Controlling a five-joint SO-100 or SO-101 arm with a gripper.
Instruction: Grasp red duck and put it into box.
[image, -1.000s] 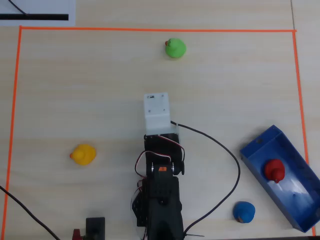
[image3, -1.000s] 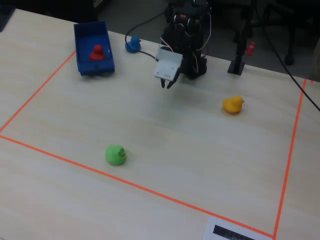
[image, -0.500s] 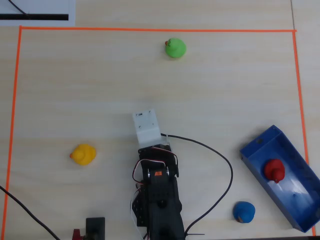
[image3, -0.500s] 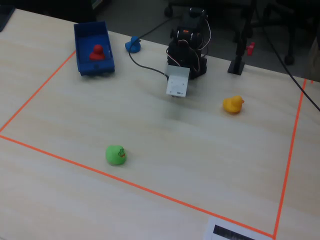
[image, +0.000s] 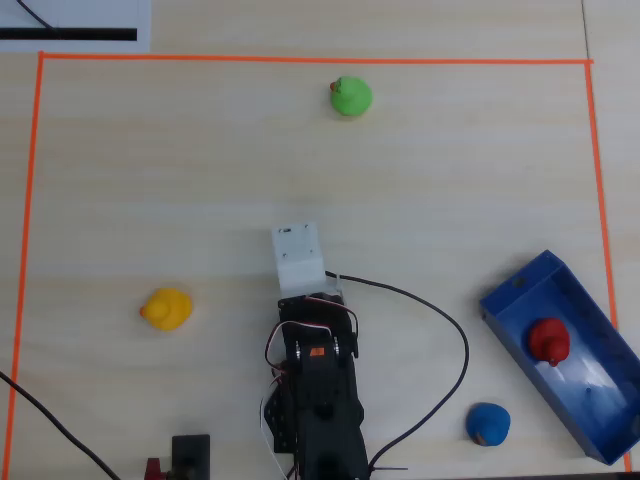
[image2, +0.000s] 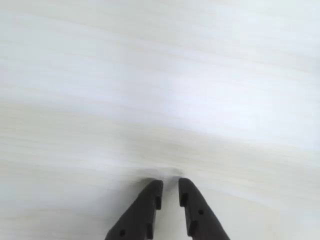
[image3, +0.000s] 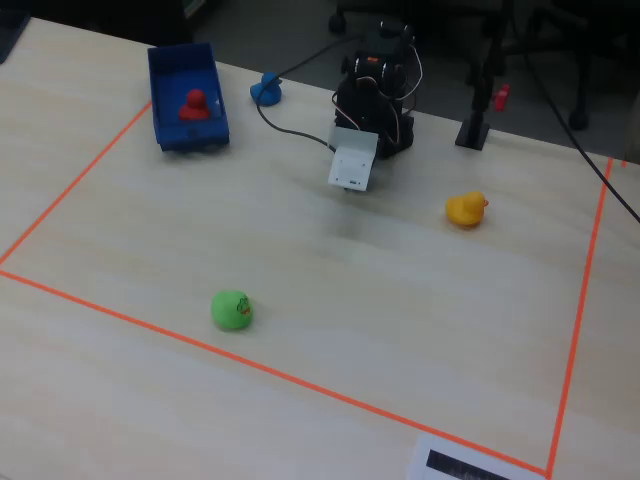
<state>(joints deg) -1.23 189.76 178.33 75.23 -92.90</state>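
The red duck (image: 548, 340) sits inside the blue box (image: 512, 292) at the right edge of the overhead view, and at the far left of the fixed view, where the duck (image3: 194, 103) rests on the box floor behind the box's near wall (image3: 190, 136). My gripper (image2: 170, 182) shows in the wrist view, its two black fingers almost together with only a thin gap, holding nothing, above bare table. The arm is folded at the table's middle, far from the box, and its white wrist housing (image: 298, 257) covers the fingers from above.
A blue duck (image: 488, 423) lies just outside the box. A yellow duck (image: 166, 309) is left of the arm and a green duck (image: 350, 96) is at the far side. Orange tape (image: 300, 59) frames the area. A black cable (image: 455, 335) loops right of the arm.
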